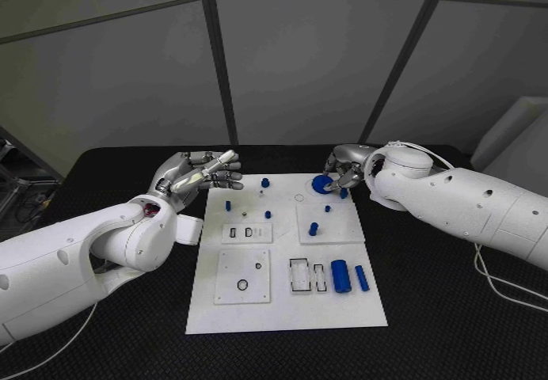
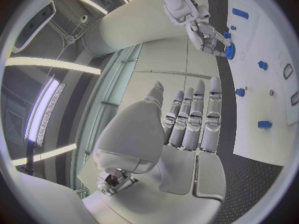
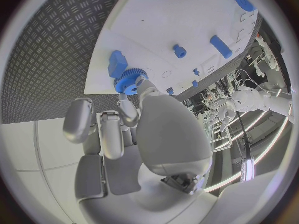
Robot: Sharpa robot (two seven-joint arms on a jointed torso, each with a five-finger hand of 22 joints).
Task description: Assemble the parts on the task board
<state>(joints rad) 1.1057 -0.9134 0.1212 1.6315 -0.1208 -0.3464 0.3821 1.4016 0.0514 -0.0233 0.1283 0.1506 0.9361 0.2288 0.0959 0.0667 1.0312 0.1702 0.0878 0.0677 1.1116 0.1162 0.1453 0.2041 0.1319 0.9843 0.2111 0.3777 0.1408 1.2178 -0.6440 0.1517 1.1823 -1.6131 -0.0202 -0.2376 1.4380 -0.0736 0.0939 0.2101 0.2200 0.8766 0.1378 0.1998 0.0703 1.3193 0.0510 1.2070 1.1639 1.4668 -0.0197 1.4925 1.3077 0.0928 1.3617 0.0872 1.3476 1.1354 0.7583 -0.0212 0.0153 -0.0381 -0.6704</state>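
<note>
The white task board [image 1: 286,309] lies in the middle of the black table. My right hand [image 1: 345,169] hovers over the board's far right corner and pinches a blue gear [image 1: 323,184]. In the right wrist view the gear [image 3: 129,80] sits between the thumb and a finger of that hand [image 3: 124,129], just above the board [image 3: 187,15] and next to a blue block [image 3: 117,63]. My left hand [image 1: 203,178] is raised beside the board's far left corner, fingers stretched out and apart, holding nothing. The left wrist view shows its straight fingers [image 2: 193,119] and the right hand [image 2: 209,35] with the gear [image 2: 229,51].
Small blue pegs [image 1: 265,183] [image 1: 268,214] [image 1: 313,229] stand on the board's far half. A thick blue cylinder [image 1: 340,275] and a thinner one [image 1: 361,277] lie near its right edge, beside rectangular slots [image 1: 300,275]. A white cable [image 1: 503,285] trails on the table at right.
</note>
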